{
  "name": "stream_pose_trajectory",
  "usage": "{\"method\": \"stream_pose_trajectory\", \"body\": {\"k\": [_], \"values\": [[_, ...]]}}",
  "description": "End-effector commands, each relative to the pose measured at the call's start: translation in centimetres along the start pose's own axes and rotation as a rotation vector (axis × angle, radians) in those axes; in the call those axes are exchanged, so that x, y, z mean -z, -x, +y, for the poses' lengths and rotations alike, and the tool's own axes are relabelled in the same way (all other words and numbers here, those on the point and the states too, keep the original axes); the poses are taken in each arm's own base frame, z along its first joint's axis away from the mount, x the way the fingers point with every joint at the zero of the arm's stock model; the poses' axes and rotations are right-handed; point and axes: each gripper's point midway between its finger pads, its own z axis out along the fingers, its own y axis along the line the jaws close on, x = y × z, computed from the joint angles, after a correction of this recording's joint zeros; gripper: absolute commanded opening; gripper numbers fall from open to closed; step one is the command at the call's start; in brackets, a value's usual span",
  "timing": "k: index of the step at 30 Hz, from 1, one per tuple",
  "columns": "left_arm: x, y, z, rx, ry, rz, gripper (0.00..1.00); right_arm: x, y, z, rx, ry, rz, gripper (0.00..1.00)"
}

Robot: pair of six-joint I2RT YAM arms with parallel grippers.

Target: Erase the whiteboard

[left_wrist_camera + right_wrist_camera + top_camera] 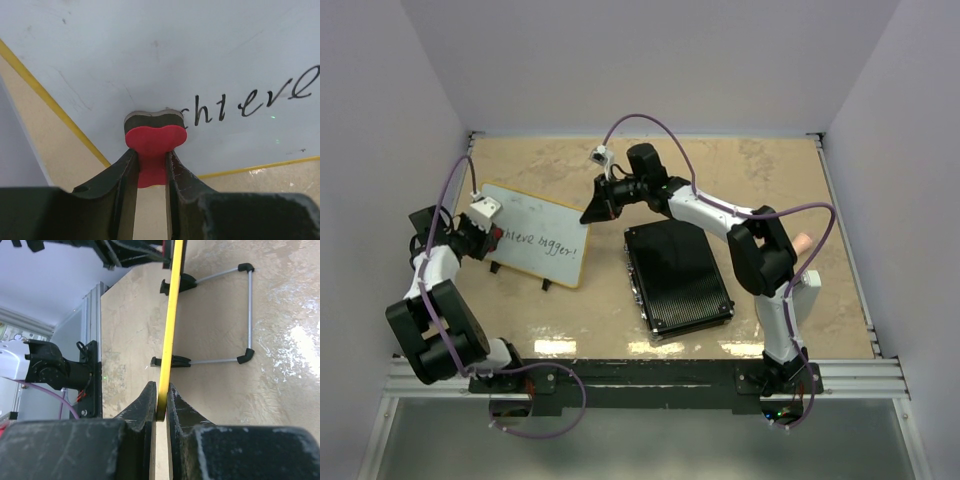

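Observation:
The whiteboard stands tilted on the table at the left, with black handwriting along its lower part. My left gripper is shut on a red eraser and presses its grey pad against the board's face, just left of the written letters. My right gripper is shut on the board's right edge. In the right wrist view that thin yellow-tan edge runs edge-on between the jaws of the gripper. The board's wire stand with black feet shows behind it.
A black ribbed rectangular case lies flat to the right of the board, under the right arm. White walls close in the tan table at the back and both sides. The arm bases are at the near edge.

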Motion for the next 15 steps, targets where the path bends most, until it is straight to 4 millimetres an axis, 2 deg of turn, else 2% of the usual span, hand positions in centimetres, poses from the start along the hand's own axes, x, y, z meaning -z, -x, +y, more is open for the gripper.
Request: {"method": "stream_pose_trajectory", "body": {"k": [1,3,10,11,15], "values": [[0.0,5.3,3.4,-0.111,0.025,-0.141,0.0,-1.2,-0.9,1.4,0.06,0.065,0.033,0.0],[0.4,6.4,4.3,-0.121,0.033,-0.15,0.0,-1.3,-0.9,1.5,0.06,0.066,0.033,0.0],[0.8,7.2,4.1,-0.082,0.016,-0.159,0.0,-1.4,-1.0,1.4,0.057,0.067,0.034,0.0],[0.7,7.0,3.8,-0.074,0.008,-0.157,0.0,-1.4,-1.0,1.5,0.058,0.068,0.033,0.0],[-0.3,3.5,1.6,-0.018,-0.033,-0.086,0.0,-1.5,-0.9,1.4,0.058,0.068,0.032,0.0]]}}
